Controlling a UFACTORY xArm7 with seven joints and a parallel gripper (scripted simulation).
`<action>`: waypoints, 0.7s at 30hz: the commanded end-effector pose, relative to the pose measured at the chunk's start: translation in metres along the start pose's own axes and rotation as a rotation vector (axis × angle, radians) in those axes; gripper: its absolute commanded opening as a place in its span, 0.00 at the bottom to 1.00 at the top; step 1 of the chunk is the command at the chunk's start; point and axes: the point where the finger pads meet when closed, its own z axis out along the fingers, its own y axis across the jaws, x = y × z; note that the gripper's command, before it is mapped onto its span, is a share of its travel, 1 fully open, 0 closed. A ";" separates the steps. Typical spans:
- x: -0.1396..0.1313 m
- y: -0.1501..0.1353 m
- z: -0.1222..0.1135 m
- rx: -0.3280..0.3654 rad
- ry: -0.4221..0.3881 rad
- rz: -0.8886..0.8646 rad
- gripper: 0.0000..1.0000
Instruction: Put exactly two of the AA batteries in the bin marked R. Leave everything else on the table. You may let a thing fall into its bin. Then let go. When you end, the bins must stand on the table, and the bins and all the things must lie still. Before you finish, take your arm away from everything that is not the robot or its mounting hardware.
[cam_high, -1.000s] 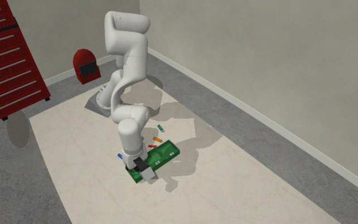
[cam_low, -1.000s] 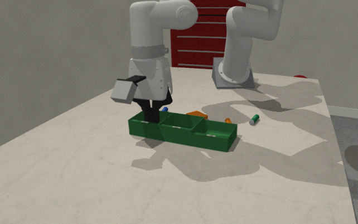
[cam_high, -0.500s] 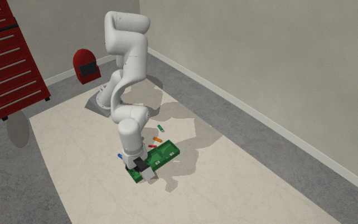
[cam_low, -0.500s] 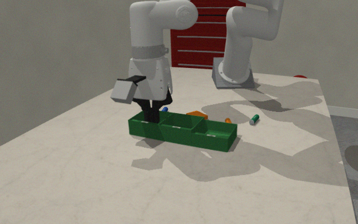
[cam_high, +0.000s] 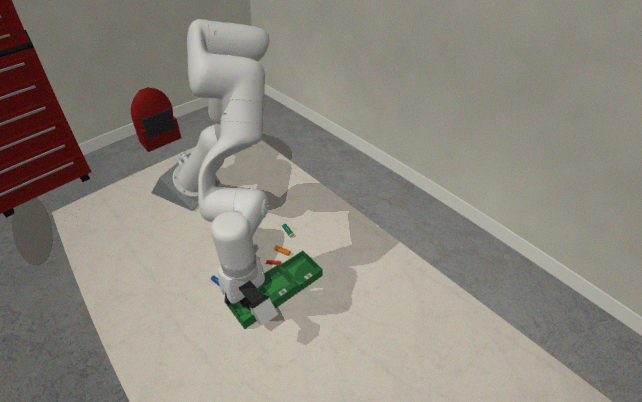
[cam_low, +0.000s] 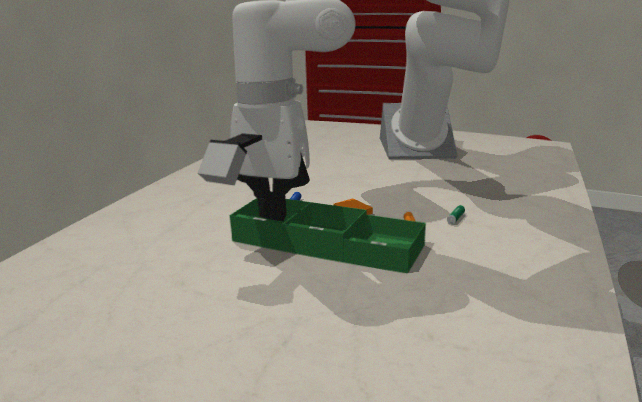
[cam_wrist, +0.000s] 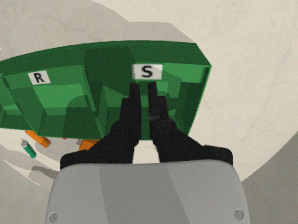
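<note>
The table (cam_low: 150, 310) has a pale, matt, faintly mottled top, like stone or laminate. On it the green bin row (cam_low: 380, 252) looks like smooth, matt plastic. Just behind it, the green battery (cam_low: 456, 214) shows a dull grey metal end. The arm (cam_low: 270, 55) above wears smooth white shells with a soft sheen; its gripper (cam_low: 273, 212) fingers are matt black.

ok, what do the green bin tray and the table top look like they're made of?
Green bin tray: looks like moulded plastic, going by its uniform matte green, thin straight walls and lack of shine.
Table top: a pale, faintly mottled off-white surface with a dull finish; it could be stone or laminate, and the look doesn't settle which.
</note>
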 end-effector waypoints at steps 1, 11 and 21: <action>0.001 0.001 -0.007 -0.002 0.004 0.000 0.07; 0.001 0.001 -0.018 -0.002 0.004 0.000 0.07; 0.001 0.001 -0.031 -0.002 0.004 0.000 0.07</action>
